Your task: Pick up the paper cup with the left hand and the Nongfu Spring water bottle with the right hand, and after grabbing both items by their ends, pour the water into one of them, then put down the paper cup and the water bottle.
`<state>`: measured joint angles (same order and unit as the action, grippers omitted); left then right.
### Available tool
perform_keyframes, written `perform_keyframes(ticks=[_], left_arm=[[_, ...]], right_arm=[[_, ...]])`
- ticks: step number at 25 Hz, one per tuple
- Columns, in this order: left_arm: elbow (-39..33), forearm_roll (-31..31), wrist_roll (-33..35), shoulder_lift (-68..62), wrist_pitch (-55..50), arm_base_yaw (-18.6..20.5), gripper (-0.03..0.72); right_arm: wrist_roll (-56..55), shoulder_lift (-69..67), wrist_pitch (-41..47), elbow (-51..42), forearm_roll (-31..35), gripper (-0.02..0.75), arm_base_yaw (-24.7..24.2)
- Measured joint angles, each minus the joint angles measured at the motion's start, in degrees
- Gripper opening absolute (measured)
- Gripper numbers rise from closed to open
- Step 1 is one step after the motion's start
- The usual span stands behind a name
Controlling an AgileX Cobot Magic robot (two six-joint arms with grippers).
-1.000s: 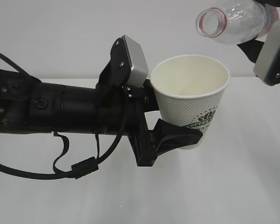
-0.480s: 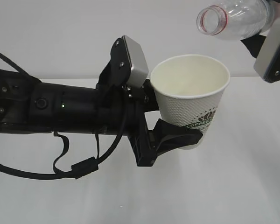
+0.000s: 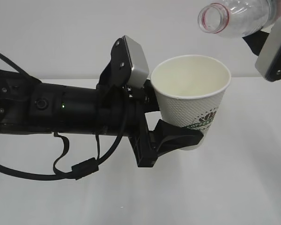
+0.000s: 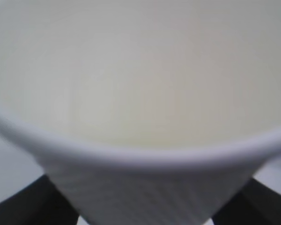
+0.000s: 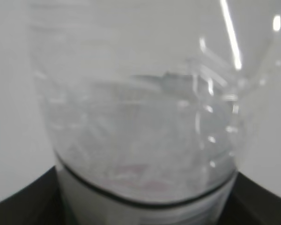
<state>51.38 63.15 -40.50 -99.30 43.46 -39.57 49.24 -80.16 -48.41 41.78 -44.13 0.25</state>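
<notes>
My left gripper [image 3: 189, 137] is shut on the lower part of the white paper cup [image 3: 192, 96] and holds it upright above the table. The cup's cream inside fills the left wrist view [image 4: 140, 79], with black fingers [image 4: 18, 206] at the bottom corners. I cannot tell if water lies in it. The clear Nongfu Spring water bottle [image 3: 239, 16] lies almost level above and right of the cup, its red-ringed open mouth [image 3: 210, 20] pointing left. My right gripper [image 3: 267, 21] is shut on its body. The bottle [image 5: 140, 117] fills the right wrist view. No stream falls from the mouth.
The white table [image 3: 234, 187] spreads below both arms, with a plain pale wall [image 3: 61, 37] behind. The thick black left arm [image 3: 61, 110] with looping cables [image 3: 79, 168] spans the left half of the exterior view. The right gripper's grey slab [image 3: 275, 51] hangs at the right edge.
The bottle and the right gripper have risen a little. The left arm and the cup have stayed still.
</notes>
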Motion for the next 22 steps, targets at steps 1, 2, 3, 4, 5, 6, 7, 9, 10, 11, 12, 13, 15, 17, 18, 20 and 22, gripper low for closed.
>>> perform_keyframes(ticks=[1, 2, 3, 4, 5, 6, 7, 9, 10, 11, 12, 13, 15, 17, 18, 20, 22], left_arm=[[0.0, 0.0, 0.0, 0.0, 0.0, 0.0, 0.545], [0.0, 0.0, 0.0, 0.0, 0.0, 0.0, 0.545], [0.0, 0.0, 0.0, 0.0, 0.0, 0.0, 0.545], [0.0, 0.0, 0.0, 0.0, 0.0, 0.0, 0.545], [0.0, 0.0, 0.0, 0.0, 0.0, 0.0, 0.545], [0.0, 0.0, 0.0, 0.0, 0.0, 0.0, 0.545], [0.0, 0.0, 0.0, 0.0, 0.0, 0.0, 0.545], [0.0, 0.0, 0.0, 0.0, 0.0, 0.0, 0.545], [0.0, 0.0, 0.0, 0.0, 0.0, 0.0, 0.545], [0.0, 0.0, 0.0, 0.0, 0.0, 0.0, 0.545], [0.0, 0.0, 0.0, 0.0, 0.0, 0.0, 0.545], [0.0, 0.0, 0.0, 0.0, 0.0, 0.0, 0.545], [0.0, 0.0, 0.0, 0.0, 0.0, 0.0, 0.545], [0.0, 0.0, 0.0, 0.0, 0.0, 0.0, 0.545], [0.0, 0.0, 0.0, 0.0, 0.0, 0.0, 0.545], [0.0, 0.0, 0.0, 0.0, 0.0, 0.0, 0.545], [0.0, 0.0, 0.0, 0.0, 0.0, 0.0, 0.545]], right_arm=[[0.14, 0.0, -0.09, 0.0, 0.0, 0.504, 0.0], [0.4, 0.0, -0.09, 0.0, 0.0, 0.504, 0.0], [0.39, 0.0, -0.09, 0.0, 0.0, 0.504, 0.0], [0.5, 0.0, -0.09, 0.0, 0.0, 0.504, 0.0], [0.5, 0.0, -0.09, 0.0, 0.0, 0.504, 0.0], [0.63, 0.0, -0.09, 0.0, 0.0, 0.504, 0.0], [0.61, 0.0, -0.09, 0.0, 0.0, 0.504, 0.0], [0.8, 0.0, -0.09, 0.0, 0.0, 0.504, 0.0], [0.85, 0.0, -0.09, 0.0, 0.0, 0.503, 0.0], [0.95, 0.0, -0.09, 0.0, 0.0, 0.504, 0.0], [0.95, 0.0, -0.09, 0.0, 0.0, 0.504, 0.0], [0.95, 0.0, -0.09, 0.0, 0.0, 0.503, 0.0], [0.95, 0.0, -0.09, 0.0, 0.0, 0.504, 0.0], [1.35, 0.0, -0.09, 0.0, 0.0, 0.504, 0.0], [1.57, 0.0, -0.09, 0.0, 0.0, 0.504, 0.0], [1.86, 0.0, -0.09, 0.0, 0.0, 0.504, 0.0], [1.94, 0.0, -0.09, 0.0, 0.0, 0.504, 0.0]])
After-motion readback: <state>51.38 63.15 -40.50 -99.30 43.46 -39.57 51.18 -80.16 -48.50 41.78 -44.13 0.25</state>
